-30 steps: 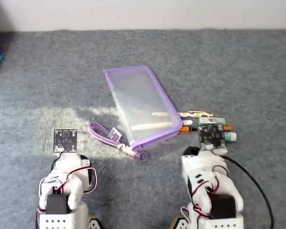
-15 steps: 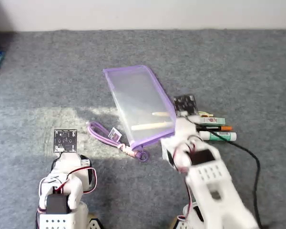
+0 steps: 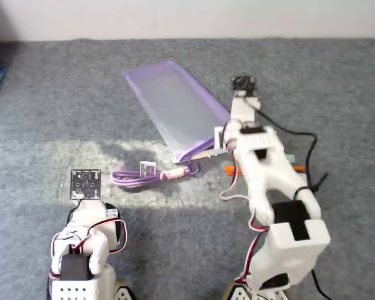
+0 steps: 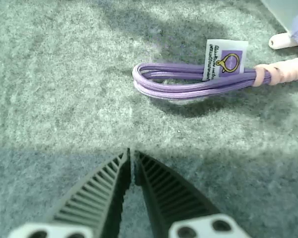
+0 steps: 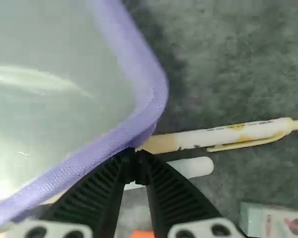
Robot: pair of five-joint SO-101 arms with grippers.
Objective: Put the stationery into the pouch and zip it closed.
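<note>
The right gripper (image 5: 135,157) has its jaws drawn together, the tips meeting on the purple bound edge of the pouch (image 5: 54,99), which it seems to pinch near a rounded corner; just beyond the tips, on the grey carpet (image 5: 248,64), lie a cream pen (image 5: 223,136) and a white-capped stick (image 5: 188,167), both outside the pouch and close against its edge; both run partly under the pouch, so no piece looks to be inside yet. From above, the pouch (image 3: 172,106) lies slantwise in the middle of the table, with an orange marker (image 3: 230,169) beside the right arm; its purple strap (image 3: 137,178) trails toward the left gripper (image 4: 132,159), which hangs closed and empty over the carpet near the strap's loop. The step in hand looks like positioning or opening the pouch; loading is still undone and zipping not begun. Next, I judge, the mouth must be held open, perhaps by the left arm, while the right lets go and fetches a pen.
</note>
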